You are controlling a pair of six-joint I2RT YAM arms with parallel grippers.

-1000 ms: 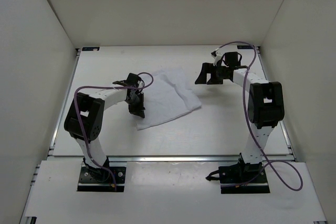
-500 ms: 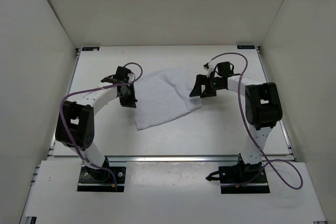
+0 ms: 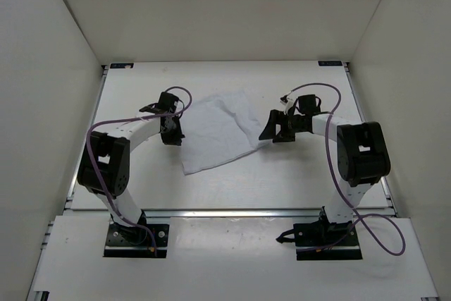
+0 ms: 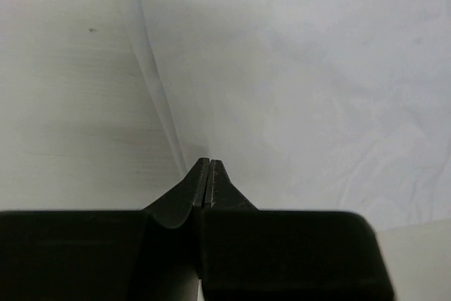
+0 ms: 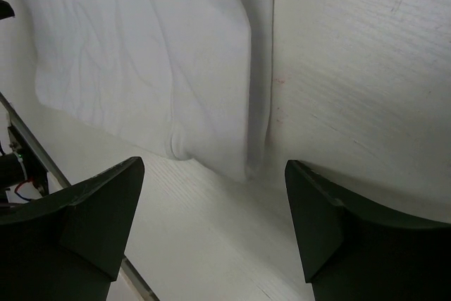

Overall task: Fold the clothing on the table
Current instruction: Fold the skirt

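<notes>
The white clothing (image 3: 220, 130) lies flat and slightly wrinkled in the middle of the table (image 3: 303, 174). My left gripper (image 3: 173, 137) is at its left edge. In the left wrist view that gripper (image 4: 208, 165) is shut, its tips right at the hem of the clothing (image 4: 303, 82); no fabric shows between them. My right gripper (image 3: 269, 132) stands open at the clothing's right corner. In the right wrist view the gripper (image 5: 218, 202) has its fingers either side of that corner of the clothing (image 5: 141, 54), just short of it and apart from it.
Plain white walls enclose the table on three sides. A metal rail (image 3: 232, 211) runs along the near edge, and side rails run along the left and right edges. Purple cables loop over both arms.
My left gripper moved back and left along the clothing's left edge, staying shut. My right gripper came down and toward me to the clothing's right corner, its jaws narrowing a little.
</notes>
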